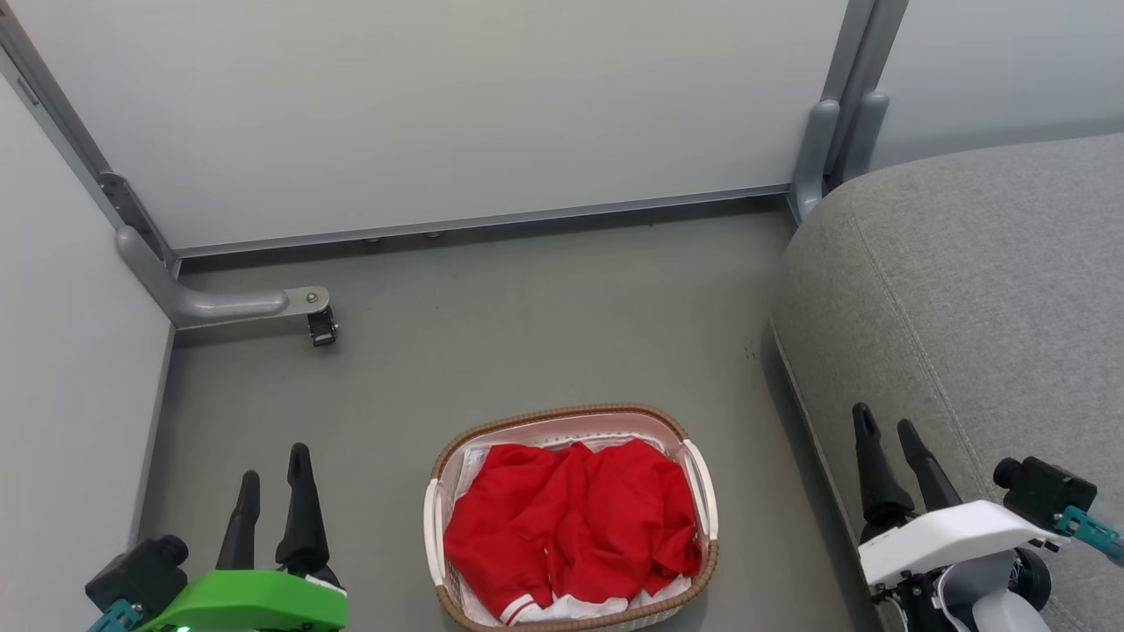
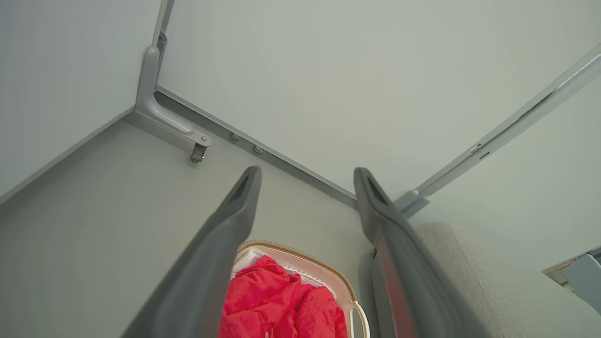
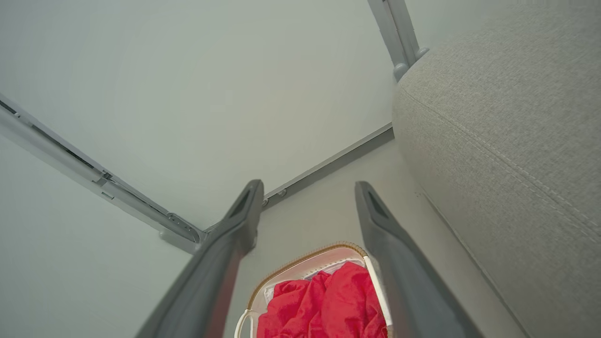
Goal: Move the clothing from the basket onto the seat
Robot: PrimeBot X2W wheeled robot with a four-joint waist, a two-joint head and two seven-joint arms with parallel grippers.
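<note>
Both the left gripper [image 1: 273, 481] and right gripper [image 1: 889, 436] spread wide, empty, red clothing [image 1: 571, 522] heaped in laundry basket [image 1: 562, 415] on floor beside grey seat [image 1: 966, 290]; risk: fingers snag white liner or drag basket.

The left gripper [image 1: 275, 465] has a green shell [image 1: 255, 601], the right gripper [image 1: 883, 420] a white shell [image 1: 948, 531]; both carry long dark fingers [image 1: 302, 509].

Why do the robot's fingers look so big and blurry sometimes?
Left wrist view: the left gripper sits at the lens, fingers huge and soft; right wrist view: the right gripper likewise; head view: the clothing is sharp, evenly lit.
</note>
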